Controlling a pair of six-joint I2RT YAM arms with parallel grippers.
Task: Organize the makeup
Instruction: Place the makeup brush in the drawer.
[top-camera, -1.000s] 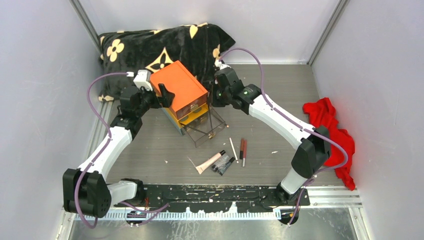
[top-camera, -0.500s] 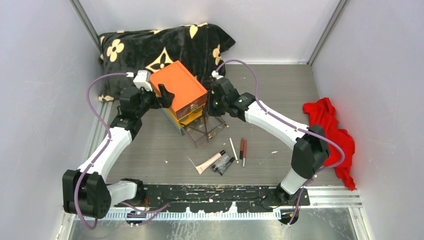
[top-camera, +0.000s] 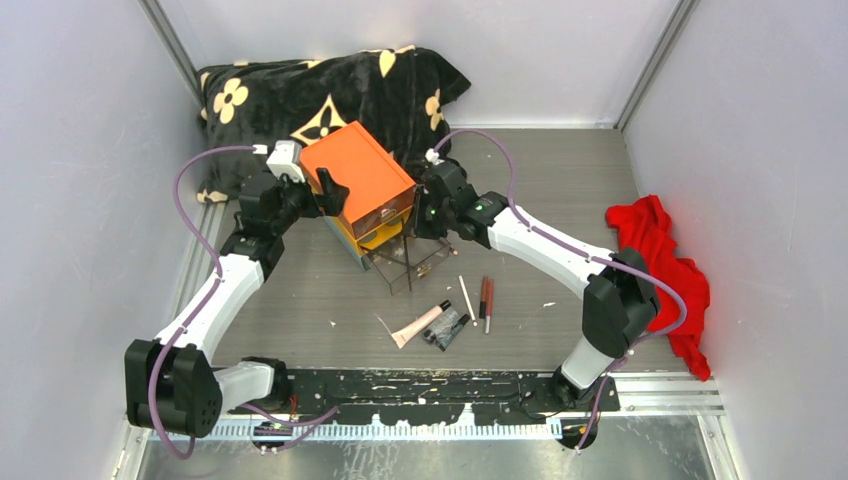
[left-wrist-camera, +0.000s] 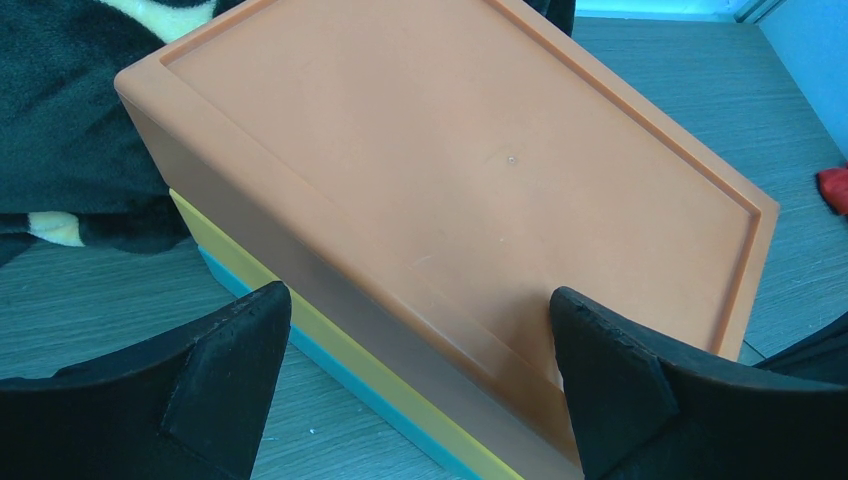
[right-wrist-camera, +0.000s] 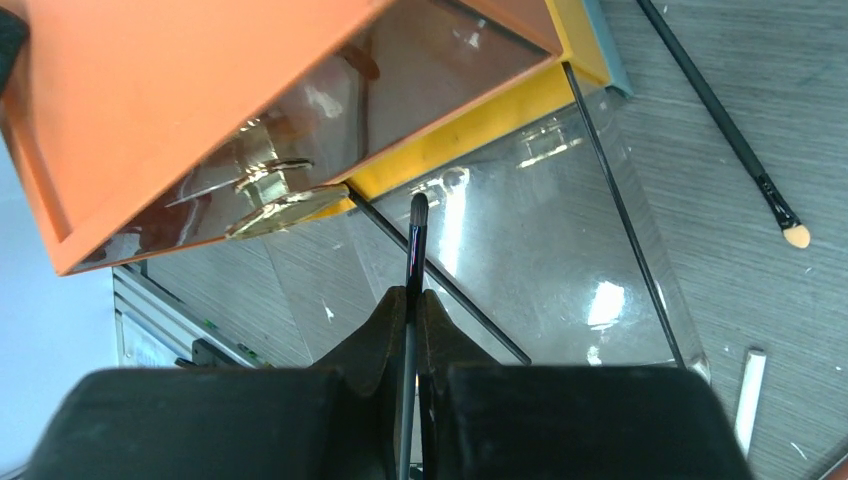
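Note:
My right gripper (right-wrist-camera: 412, 300) is shut on a thin dark makeup brush (right-wrist-camera: 415, 240), whose tip points into the pulled-out clear drawer (right-wrist-camera: 520, 270) of the orange box (top-camera: 357, 172). In the top view this gripper (top-camera: 427, 213) hangs just over the drawer (top-camera: 408, 262). My left gripper (left-wrist-camera: 420, 340) is open, its fingers (left-wrist-camera: 230, 370) astride the box's near edge (left-wrist-camera: 330, 310). On the table lie a pinkish tube (top-camera: 420, 323), a black tube (top-camera: 447, 328), a white pencil (top-camera: 466, 297) and red pencils (top-camera: 486, 300).
A black flowered blanket (top-camera: 320, 95) is bunched behind the box. A red cloth (top-camera: 665, 265) lies by the right wall. A black applicator with a beige tip (right-wrist-camera: 730, 135) rests beside the drawer. The upper drawer has a gold knob (right-wrist-camera: 278, 195).
My right gripper has shifted left and a little nearer, closer to the box and over the open drawer, still holding the brush. The left arm has not moved.

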